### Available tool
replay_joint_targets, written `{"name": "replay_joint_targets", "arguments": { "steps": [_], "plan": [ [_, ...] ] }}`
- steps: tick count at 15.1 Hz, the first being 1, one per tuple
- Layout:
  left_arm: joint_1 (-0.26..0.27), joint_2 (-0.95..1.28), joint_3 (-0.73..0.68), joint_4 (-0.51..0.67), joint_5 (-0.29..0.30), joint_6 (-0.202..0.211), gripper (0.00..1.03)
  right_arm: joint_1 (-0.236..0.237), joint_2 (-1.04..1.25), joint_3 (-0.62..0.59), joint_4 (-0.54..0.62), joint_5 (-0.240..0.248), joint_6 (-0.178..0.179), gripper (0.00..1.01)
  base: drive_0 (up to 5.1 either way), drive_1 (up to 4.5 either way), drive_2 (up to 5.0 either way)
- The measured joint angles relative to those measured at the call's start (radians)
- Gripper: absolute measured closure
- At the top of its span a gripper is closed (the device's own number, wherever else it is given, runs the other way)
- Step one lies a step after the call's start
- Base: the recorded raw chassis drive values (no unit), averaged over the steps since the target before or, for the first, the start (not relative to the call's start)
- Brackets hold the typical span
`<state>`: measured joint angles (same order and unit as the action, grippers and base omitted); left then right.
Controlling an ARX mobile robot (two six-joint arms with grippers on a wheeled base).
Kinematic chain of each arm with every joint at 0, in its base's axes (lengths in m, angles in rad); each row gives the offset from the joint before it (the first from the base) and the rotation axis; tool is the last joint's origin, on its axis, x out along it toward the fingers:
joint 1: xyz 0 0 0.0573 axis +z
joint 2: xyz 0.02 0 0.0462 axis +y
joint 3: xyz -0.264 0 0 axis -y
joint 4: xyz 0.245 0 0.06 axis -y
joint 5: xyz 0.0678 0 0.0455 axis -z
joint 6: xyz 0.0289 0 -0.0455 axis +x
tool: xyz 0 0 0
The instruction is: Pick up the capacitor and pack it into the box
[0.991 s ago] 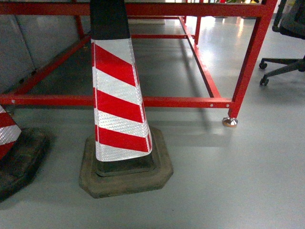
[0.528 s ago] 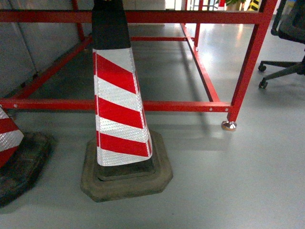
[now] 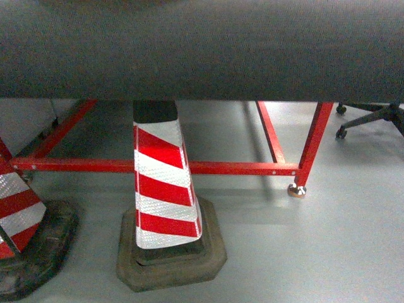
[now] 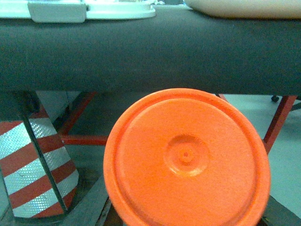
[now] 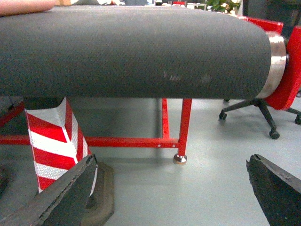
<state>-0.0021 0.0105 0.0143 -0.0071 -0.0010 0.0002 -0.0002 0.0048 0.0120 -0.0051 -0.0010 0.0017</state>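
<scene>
The right gripper (image 5: 171,188) hung low with its 2 dark fingers (image 5: 61,197) spread wide apart and nothing between them. Above and ahead of it ran the dark, rounded front edge of the desk (image 5: 131,52), ending to its right in a metal roller end (image 5: 278,61) on a red frame (image 5: 184,125). Ahead and to its left stood a red-and-white striped traffic cone (image 5: 49,141) on a dark base, and ahead to its right an office chair base (image 5: 254,110) sat on the grey floor (image 5: 197,188). The left gripper was not visible in its wrist view, so I cannot tell whether it was apart or together; an orange round lid (image 4: 186,160) filled the lower part of that view. Above and beyond it, on the desk top, only a pale pink edge of what may be the box (image 4: 244,8) showed at the upper right, with a white lid and latch (image 4: 56,10) to the upper left. A 2nd striped cone (image 3: 19,208) stood at the left in the head view.
</scene>
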Motion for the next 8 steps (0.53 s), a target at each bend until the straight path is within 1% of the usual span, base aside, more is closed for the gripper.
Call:
{"name": "replay_joint_targets", "arguments": {
  "steps": [8],
  "plan": [
    [0.0, 0.0, 0.0, 0.0, 0.0, 0.001, 0.59, 0.0, 0.0, 0.0, 0.0, 0.0, 0.0, 0.03, 0.0, 0.0, 0.0]
  ]
}}
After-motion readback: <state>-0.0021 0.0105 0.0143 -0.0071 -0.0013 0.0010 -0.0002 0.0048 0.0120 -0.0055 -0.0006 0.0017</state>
